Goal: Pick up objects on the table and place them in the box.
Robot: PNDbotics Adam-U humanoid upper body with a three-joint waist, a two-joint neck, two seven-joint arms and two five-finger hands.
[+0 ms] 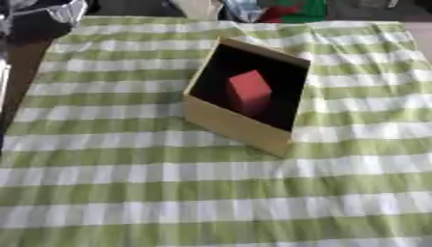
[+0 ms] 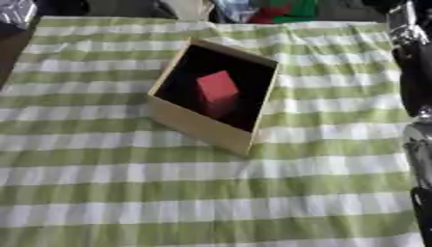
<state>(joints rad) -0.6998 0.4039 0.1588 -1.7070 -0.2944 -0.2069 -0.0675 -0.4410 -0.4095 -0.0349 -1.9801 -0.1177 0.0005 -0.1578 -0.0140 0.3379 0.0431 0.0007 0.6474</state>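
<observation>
Your red block (image 1: 248, 90) sits inside the black-lined tan wooden box (image 1: 236, 128), one hand in view at the right edge, both grippers open; placing looks done, next find another object.

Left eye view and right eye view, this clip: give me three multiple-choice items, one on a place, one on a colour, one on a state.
1. Where is the red block?
A. inside the box
B. on the cloth beside the box
C. in a robot hand

2. What colours is the tablecloth?
A. blue and white
B. green and white
C. plain grey

3. How is the box?
A. lidded
B. open at the top
C. upside down

Answers:
1 A, the block sits within the box's dark interior.
2 B, green and white stripes cover the table.
3 B, its inside is visible from above.
</observation>
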